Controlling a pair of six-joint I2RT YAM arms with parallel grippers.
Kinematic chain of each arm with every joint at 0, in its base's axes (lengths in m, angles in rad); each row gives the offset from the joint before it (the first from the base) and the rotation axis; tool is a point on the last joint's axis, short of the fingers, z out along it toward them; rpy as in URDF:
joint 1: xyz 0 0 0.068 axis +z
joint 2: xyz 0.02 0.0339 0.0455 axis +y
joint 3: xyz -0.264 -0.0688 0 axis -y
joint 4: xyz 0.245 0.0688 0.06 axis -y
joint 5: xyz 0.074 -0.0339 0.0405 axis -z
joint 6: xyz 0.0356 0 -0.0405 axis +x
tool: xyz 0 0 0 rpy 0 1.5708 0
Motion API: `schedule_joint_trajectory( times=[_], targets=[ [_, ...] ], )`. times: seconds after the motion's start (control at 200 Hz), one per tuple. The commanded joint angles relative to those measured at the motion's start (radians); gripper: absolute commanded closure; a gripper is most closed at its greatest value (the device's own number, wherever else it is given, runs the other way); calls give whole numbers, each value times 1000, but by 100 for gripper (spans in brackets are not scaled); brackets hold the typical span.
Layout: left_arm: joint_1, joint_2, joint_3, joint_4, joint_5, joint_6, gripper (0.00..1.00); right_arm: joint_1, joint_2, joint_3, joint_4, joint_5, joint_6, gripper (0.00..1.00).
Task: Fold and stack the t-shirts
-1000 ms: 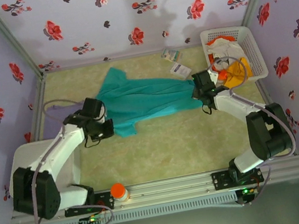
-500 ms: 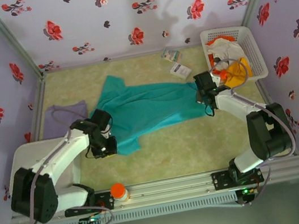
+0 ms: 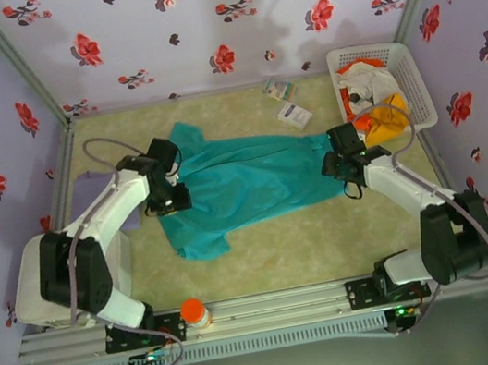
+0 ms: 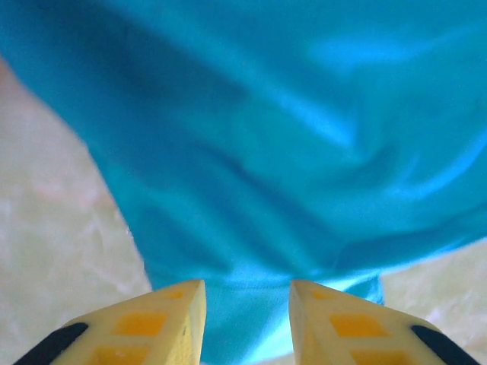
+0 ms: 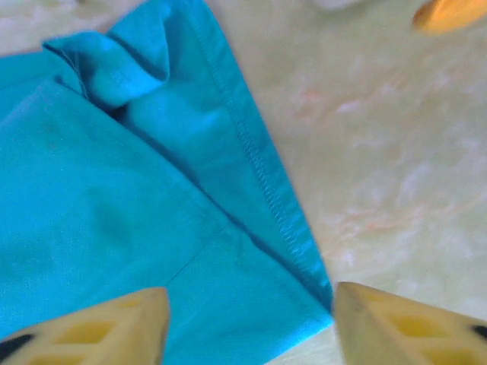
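Teal t-shirt [image 3: 249,182] lies spread; your left tool [image 4: 245,293] and right tool [image 5: 251,293] gape empty, so likely grip its edges next.

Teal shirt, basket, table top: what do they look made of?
Teal shirt: soft cloth, matte with a faint sheen; it creases and has a stitched hem. Basket: probably moulded white plastic, with lattice walls. Table top: pale mottled cream surface, matte; stone-look sheet or mat, can't tell which.
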Motion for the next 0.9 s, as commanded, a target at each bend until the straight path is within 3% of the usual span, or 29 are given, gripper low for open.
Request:
schedule_joint_trajectory(
  times=[0.0, 0.18, 0.485, 0.695, 0.79, 0.895],
  targets=[
    [19, 56, 49, -9, -18, 73, 66, -5, 89, 42, 28, -63, -47, 47],
    [35, 31, 13, -4, -18, 79, 67, -4, 223, 105, 20, -51, -63, 58],
    [62, -42, -121, 54, -7, 52, 67, -5, 356, 153, 51, -60, -56, 61],
    [62, -34, -136, 70, 2, 51, 67, -4, 362, 155, 47, -60, -51, 79],
    [62, -24, -131, 73, 7, 53, 67, -4, 344, 155, 35, -51, -55, 95],
    [62, -14, -125, 75, 13, 53, 67, -4, 322, 160, 10, -41, -58, 96]
  ],
)
